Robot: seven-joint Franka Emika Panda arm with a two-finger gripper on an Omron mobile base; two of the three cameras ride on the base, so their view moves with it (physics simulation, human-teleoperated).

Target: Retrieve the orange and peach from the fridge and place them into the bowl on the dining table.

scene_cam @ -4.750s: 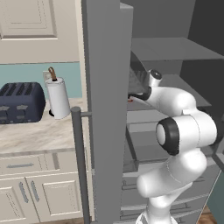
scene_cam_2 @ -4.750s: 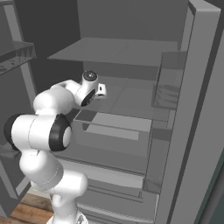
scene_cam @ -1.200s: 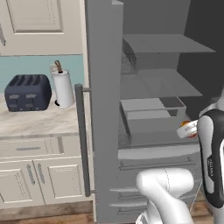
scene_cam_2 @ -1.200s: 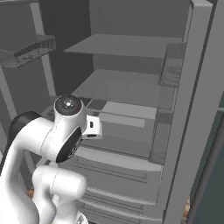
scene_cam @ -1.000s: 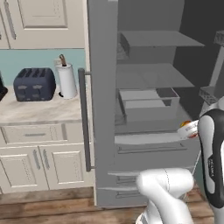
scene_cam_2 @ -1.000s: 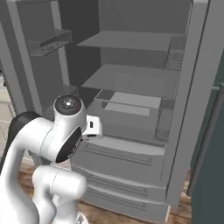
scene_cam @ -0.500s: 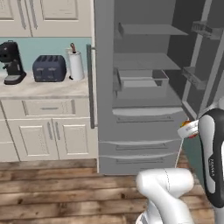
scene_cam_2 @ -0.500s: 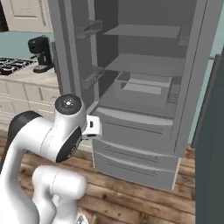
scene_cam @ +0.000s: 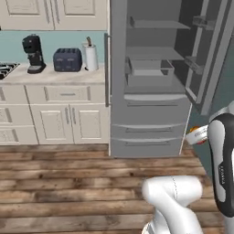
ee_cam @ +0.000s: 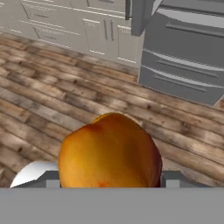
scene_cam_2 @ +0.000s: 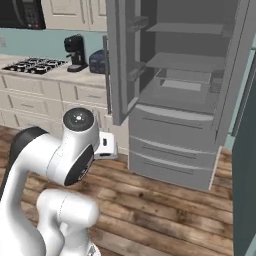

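Observation:
A yellow-orange peach (ee_cam: 109,151) with a red blush sits right in front of the hand camera, with my gripper (ee_cam: 109,180) shut on it. In the left base view the peach (scene_cam: 198,135) peeks out beside my forearm at the right, above the wooden floor. The fridge (scene_cam: 151,77) stands a good way ahead with both upper doors swung open, its shelves bare and a clear bin below them. The fridge (scene_cam_2: 185,95) also rises at the right of the right base view. The orange, the bowl and the dining table are out of view.
Left of the fridge runs the cream wall counter (scene_cam: 55,75) with a coffee machine (scene_cam: 33,54), a toaster (scene_cam: 67,60) and a paper towel roll (scene_cam: 92,57). A stove top (scene_cam_2: 37,63) lies further left. The open left fridge door (scene_cam_2: 120,60) juts out over the plank floor (scene_cam: 68,183).
The whole picture has shifted: the base has backed away from the fridge, which now looks smaller with more floor and counter showing. The peach stays in the gripper.

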